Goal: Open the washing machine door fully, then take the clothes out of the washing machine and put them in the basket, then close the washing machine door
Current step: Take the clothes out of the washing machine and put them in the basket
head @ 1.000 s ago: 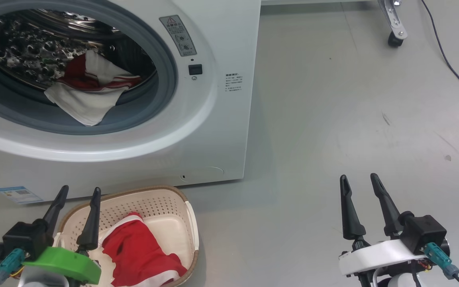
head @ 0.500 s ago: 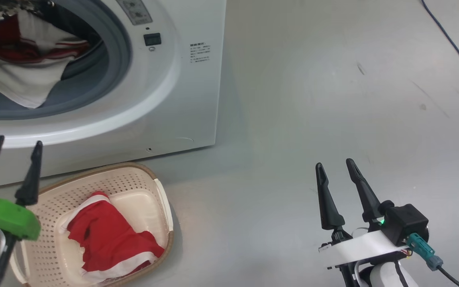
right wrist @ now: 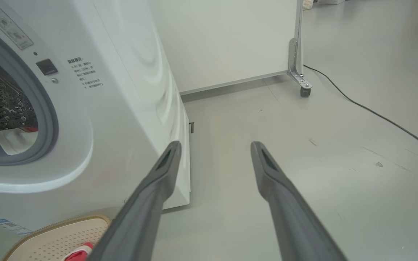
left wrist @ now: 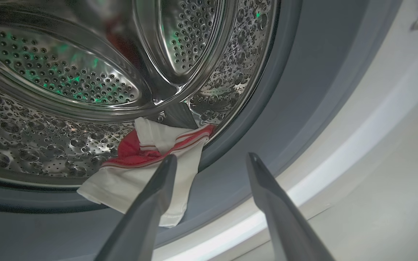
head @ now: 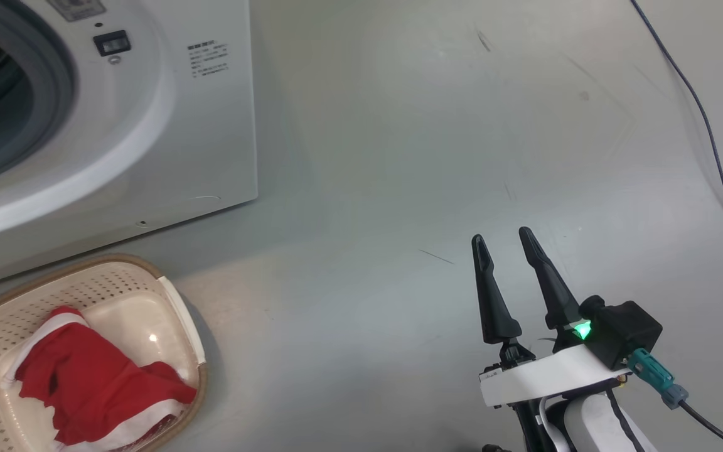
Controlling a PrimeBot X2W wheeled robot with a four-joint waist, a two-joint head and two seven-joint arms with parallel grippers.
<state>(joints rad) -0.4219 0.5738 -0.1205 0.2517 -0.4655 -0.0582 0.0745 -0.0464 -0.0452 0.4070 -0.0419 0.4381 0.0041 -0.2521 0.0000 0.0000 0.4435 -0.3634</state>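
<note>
The washing machine point(head: 148, 125) stands at the upper left with its mouth open; the washing machine door is out of view. In the left wrist view my left gripper point(left wrist: 210, 159) is open just outside the grey rubber ring point(left wrist: 285, 90). Its fingers point at a red and white garment point(left wrist: 147, 159) that hangs over the lip of the steel drum point(left wrist: 49, 72). The cream basket point(head: 179, 326) sits on the floor in front of the machine and holds another red garment point(head: 85, 389). My right gripper point(head: 501, 235) is open and empty over bare floor, well to the right of the machine.
A dark cable point(head: 706, 125) runs across the floor at the far right. A white panel point(right wrist: 223, 36) on a caster wheel point(right wrist: 305, 90) stands behind the machine's right side. Grey floor spreads between the machine and my right gripper.
The head camera has swung to the right, so the machine and basket sit further left in its picture. My left gripper moved toward the drum and passed out of that picture. Both grippers stay open.
</note>
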